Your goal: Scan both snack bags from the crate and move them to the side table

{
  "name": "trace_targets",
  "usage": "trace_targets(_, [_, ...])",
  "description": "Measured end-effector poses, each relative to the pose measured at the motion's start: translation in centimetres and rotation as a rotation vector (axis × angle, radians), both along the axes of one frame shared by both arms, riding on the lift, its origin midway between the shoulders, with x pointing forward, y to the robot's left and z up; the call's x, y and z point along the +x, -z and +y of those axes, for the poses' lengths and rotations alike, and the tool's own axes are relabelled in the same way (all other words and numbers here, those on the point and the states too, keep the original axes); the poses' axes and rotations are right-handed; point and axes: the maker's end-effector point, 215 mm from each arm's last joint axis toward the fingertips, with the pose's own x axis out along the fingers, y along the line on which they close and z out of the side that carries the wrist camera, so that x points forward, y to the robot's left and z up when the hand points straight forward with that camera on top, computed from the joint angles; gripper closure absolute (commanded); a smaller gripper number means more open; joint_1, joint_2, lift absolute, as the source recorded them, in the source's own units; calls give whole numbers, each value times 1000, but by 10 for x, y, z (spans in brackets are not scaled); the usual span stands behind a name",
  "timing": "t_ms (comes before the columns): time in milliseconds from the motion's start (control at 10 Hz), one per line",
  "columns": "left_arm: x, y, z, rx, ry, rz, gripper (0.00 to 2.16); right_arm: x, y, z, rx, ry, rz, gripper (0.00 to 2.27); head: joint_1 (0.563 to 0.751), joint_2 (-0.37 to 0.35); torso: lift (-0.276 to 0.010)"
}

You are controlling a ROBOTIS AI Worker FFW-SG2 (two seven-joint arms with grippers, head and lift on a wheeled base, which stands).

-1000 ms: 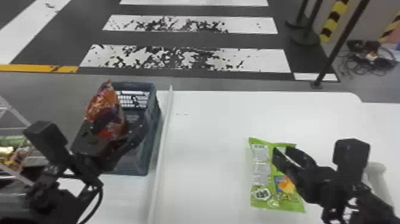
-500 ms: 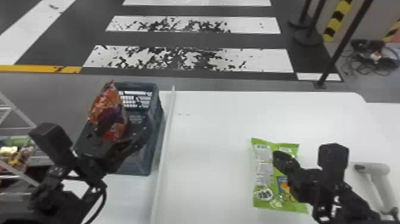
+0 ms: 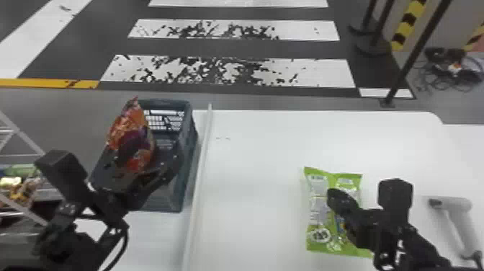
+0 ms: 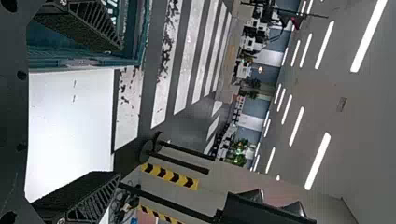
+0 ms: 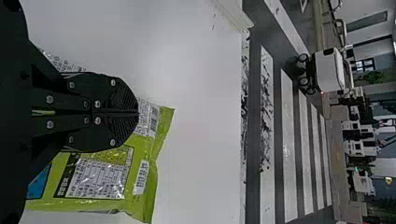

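Black-and-white crosswalk stripes (image 3: 230,70) run across the dark floor beyond the crate (image 3: 187,187), and right of that same crate spreads a white table (image 3: 259,144). Now to the claws! Over the table, well to the crate's right, the right gripper (image 3: 333,203) has its two fingers (image 5: 116,95) pressed flat together above the green snack bag (image 3: 317,216); whether they touch it, I can't tell. Over at the crate, the left gripper (image 3: 153,155) has its fingers (image 4: 84,23) spread wide, nothing between them.

And look at that green bag, lying flat, well apart from the crate: pale printed panels, a block of tabled text, a white label strip, a blue patch, all the lettering too small to read. Next, the crate itself, blue-grey with slotted walls: the orange-red snack bag (image 3: 135,117) stands up in its left part, top poking above the rim, a dark purple patch partway down.

Just right of the crate, a pale rail (image 3: 201,162) runs alongside. Far right of the crate, past the green bag, lies the scanner (image 3: 450,205). Left of the crate, a metal rack (image 3: 21,135) holds colourful packages (image 3: 21,187).
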Motion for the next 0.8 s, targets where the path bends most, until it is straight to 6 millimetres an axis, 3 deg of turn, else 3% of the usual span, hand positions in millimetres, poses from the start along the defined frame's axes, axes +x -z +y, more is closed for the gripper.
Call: trace_targets(800, [4,1,3,3,-3,-1,36,-6,30,-9,10,-6,52,2253,695,41,-29])
